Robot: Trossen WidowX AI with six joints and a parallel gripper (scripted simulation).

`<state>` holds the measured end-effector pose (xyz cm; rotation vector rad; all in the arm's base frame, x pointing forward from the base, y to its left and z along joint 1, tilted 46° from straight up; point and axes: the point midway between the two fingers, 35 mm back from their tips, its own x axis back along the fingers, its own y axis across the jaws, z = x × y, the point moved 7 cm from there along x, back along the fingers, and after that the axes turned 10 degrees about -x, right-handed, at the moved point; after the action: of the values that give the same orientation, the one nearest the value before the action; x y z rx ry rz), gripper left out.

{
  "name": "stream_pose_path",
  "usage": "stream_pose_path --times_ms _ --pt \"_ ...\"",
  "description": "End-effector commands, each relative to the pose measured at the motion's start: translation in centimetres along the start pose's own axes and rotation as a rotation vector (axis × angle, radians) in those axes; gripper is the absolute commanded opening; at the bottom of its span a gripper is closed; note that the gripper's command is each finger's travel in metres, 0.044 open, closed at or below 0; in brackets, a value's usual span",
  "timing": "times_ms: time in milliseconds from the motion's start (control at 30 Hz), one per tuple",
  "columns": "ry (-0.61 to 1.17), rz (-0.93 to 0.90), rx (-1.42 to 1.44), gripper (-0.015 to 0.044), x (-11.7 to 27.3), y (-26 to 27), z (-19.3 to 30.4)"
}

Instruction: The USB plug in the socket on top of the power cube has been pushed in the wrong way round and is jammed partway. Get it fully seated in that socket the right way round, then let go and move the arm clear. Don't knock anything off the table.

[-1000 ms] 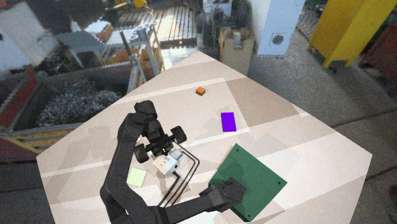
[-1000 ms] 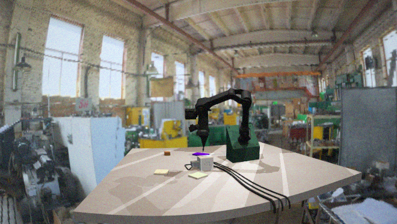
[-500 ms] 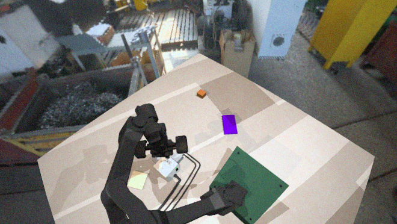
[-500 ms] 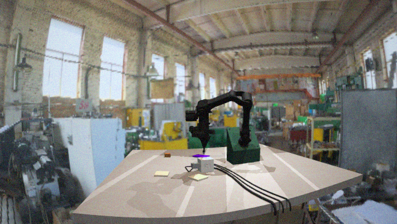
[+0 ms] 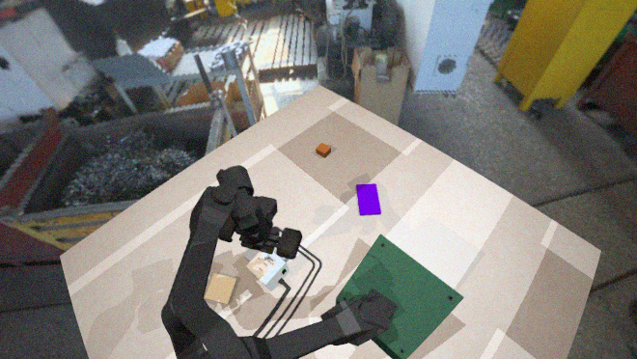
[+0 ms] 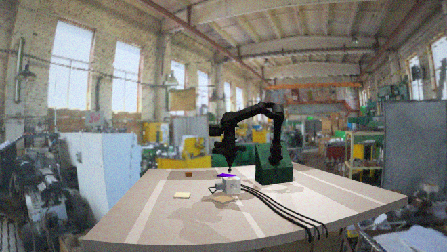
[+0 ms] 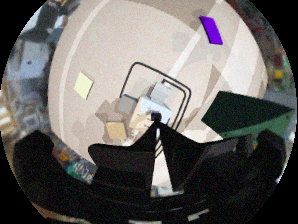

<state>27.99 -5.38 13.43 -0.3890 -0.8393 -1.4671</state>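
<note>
A bendy black arm (image 5: 190, 261) (image 6: 248, 112) stands on a green block (image 5: 425, 299) (image 6: 265, 176) (image 7: 250, 115). Its jaws point down, pinching a tiny dark thing (image 6: 229, 171) (image 7: 156, 116) above the white power cube (image 5: 275, 275) (image 6: 233, 187) (image 7: 150, 106). A gray plug (image 6: 219, 186) (image 7: 127, 104) sticks out of the cube's left side. Three black cords (image 5: 318, 265) (image 6: 278, 204) (image 7: 187, 107) run right across the counter (image 5: 521, 241) (image 6: 152, 217) (image 7: 100, 40). A flat purple piece (image 5: 369, 199) (image 6: 226, 175) (image 7: 211, 30) lies behind the cube, and a small orange block (image 5: 323, 150) (image 6: 188, 174) sits to the left.
</note>
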Motion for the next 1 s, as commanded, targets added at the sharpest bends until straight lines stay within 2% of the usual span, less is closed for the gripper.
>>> stream_pose_path --times_ms 0,500,967 --pt "0.0 0.001 -0.091 0.0 -0.03 -0.01 0.0" --pt "0.0 0.0 -0.479 0.0 -0.03 -0.01 0.0" --pt "0.0 0.0 -0.494 0.0 -0.02 0.0 -0.01"
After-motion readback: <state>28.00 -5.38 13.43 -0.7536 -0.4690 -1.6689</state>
